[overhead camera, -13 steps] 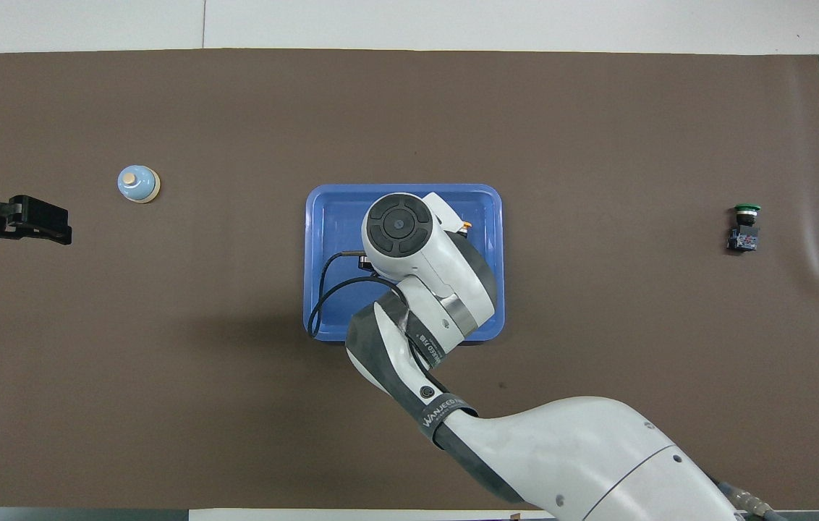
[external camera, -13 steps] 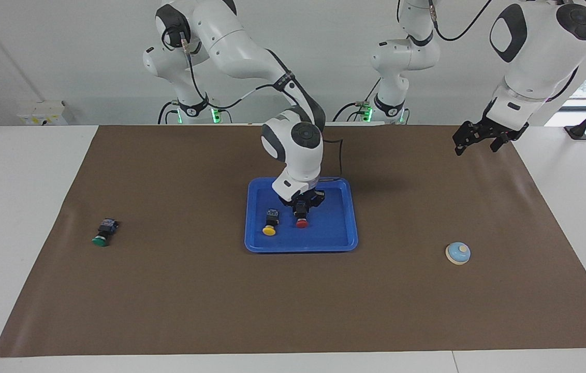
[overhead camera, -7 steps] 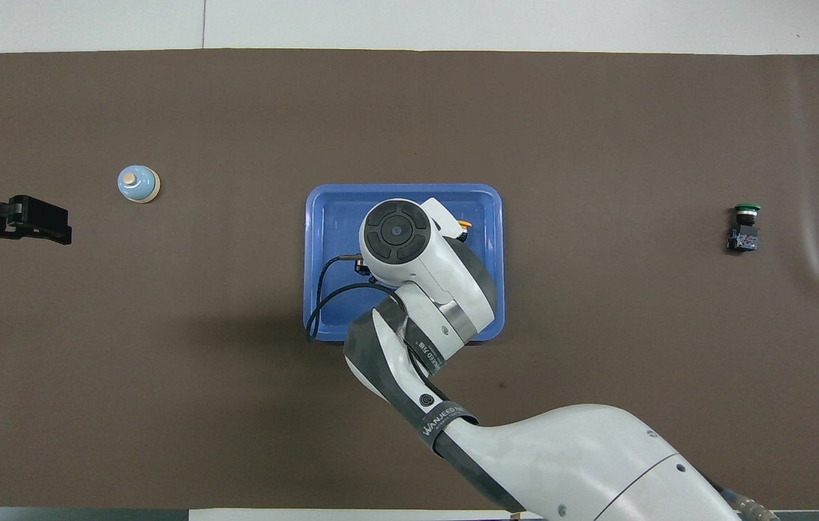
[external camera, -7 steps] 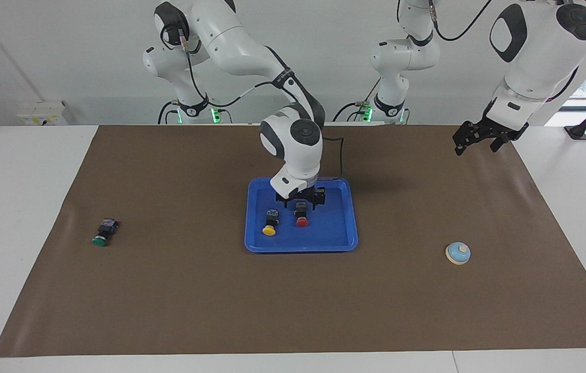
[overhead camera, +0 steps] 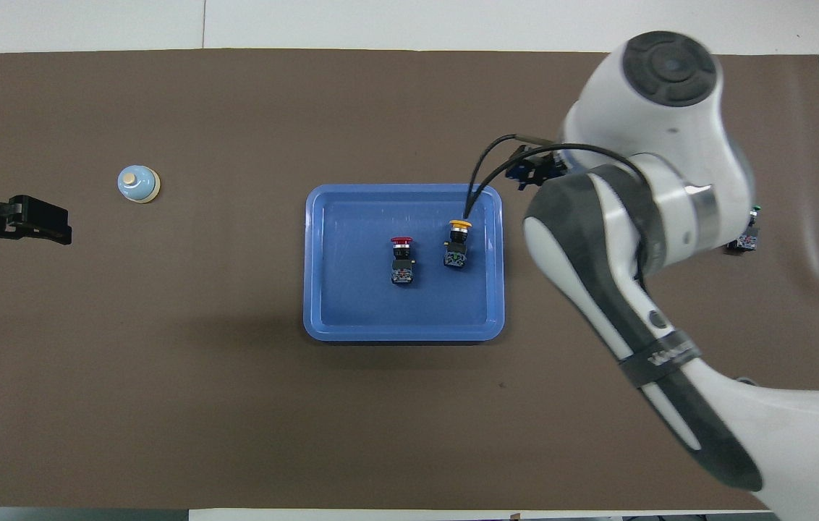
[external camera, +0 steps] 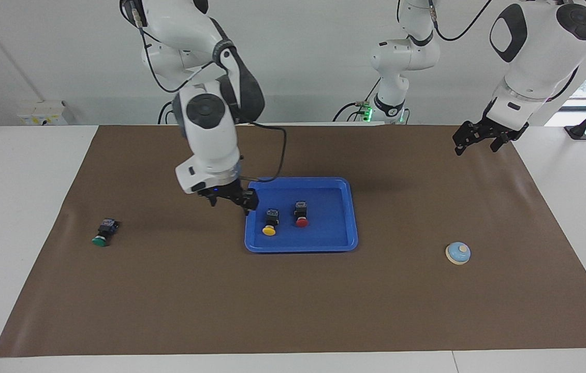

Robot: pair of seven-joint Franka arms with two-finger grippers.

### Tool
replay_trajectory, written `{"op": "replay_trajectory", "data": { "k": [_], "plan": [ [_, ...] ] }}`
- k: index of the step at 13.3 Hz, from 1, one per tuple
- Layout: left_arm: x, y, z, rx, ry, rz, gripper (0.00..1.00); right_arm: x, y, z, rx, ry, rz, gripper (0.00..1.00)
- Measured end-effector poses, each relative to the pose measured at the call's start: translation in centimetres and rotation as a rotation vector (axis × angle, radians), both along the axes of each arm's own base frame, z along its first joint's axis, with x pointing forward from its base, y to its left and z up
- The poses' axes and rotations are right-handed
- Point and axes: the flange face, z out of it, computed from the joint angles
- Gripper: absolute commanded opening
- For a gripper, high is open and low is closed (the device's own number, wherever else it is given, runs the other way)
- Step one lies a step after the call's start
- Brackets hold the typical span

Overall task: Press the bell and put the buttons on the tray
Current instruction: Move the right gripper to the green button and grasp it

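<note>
The blue tray (external camera: 332, 235) (overhead camera: 351, 297) lies mid-table. The red button (external camera: 301, 213) (overhead camera: 401, 259) and the yellow button (external camera: 270, 223) (overhead camera: 458, 244) lie on it side by side. The green button (external camera: 104, 232) lies on the mat toward the right arm's end; in the overhead view the right arm hides most of it (overhead camera: 744, 241). The bell (external camera: 458, 253) (overhead camera: 138, 184) stands toward the left arm's end. My right gripper (external camera: 231, 199) is open and empty, raised over the mat just off the tray's edge on the green button's side. My left gripper (external camera: 475, 147) (overhead camera: 55, 226) is open and waits in the air.
A brown mat (external camera: 169, 290) covers the table between white margins. A black cable hangs from the right wrist over the tray's corner (overhead camera: 478, 181). The right forearm (overhead camera: 597, 239) spans the mat between tray and green button in the overhead view.
My right gripper let go of the red button, rose from the tray and swung toward the right arm's end. The red button stays on the tray. The left arm has not moved.
</note>
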Motion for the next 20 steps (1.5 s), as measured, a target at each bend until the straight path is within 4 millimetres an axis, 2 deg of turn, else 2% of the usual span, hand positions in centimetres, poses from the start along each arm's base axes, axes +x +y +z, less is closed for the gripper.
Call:
{"op": "replay_trajectory", "data": {
  "k": [2,4,6,8,9,10,12,16,19,20],
  "plan": [
    [0.0,0.0,0.0,0.000,0.000,0.000,1.00,1.2,-9.2,0.6,-0.013,0.004,0.025,1.00],
    [0.0,0.0,0.0,0.000,0.000,0.000,1.00,1.1,-16.5,-0.8,-0.015,0.032,0.059,1.00],
    [0.0,0.0,0.0,0.000,0.000,0.000,1.00,0.2,-22.9,-3.2,-0.012,0.027,0.084,1.00],
    [0.0,0.0,0.0,0.000,0.000,0.000,1.00,-1.8,-28.9,-6.8,-0.018,-0.019,0.109,1.00],
    [0.0,0.0,0.0,0.000,0.000,0.000,1.00,-3.2,-31.2,-8.8,-0.022,-0.036,0.110,1.00],
    [0.0,0.0,0.0,0.000,0.000,0.000,1.00,-4.4,-32.4,-10.8,-0.023,-0.043,0.103,1.00],
    [0.0,0.0,0.0,0.000,0.000,0.000,1.00,-5.6,-32.7,-13.1,-0.025,-0.055,0.098,1.00],
    [0.0,0.0,0.0,0.000,0.000,0.000,1.00,-5.9,-32.1,-14.5,-0.029,-0.079,0.109,1.00],
    [0.0,0.0,0.0,0.000,0.000,0.000,1.00,-5.7,-32.1,-16.3,-0.031,-0.089,0.110,1.00],
    [0.0,0.0,0.0,0.000,0.000,0.000,1.00,-5.7,-32.1,-16.9,-0.031,-0.089,0.111,0.89]
  ]
}}
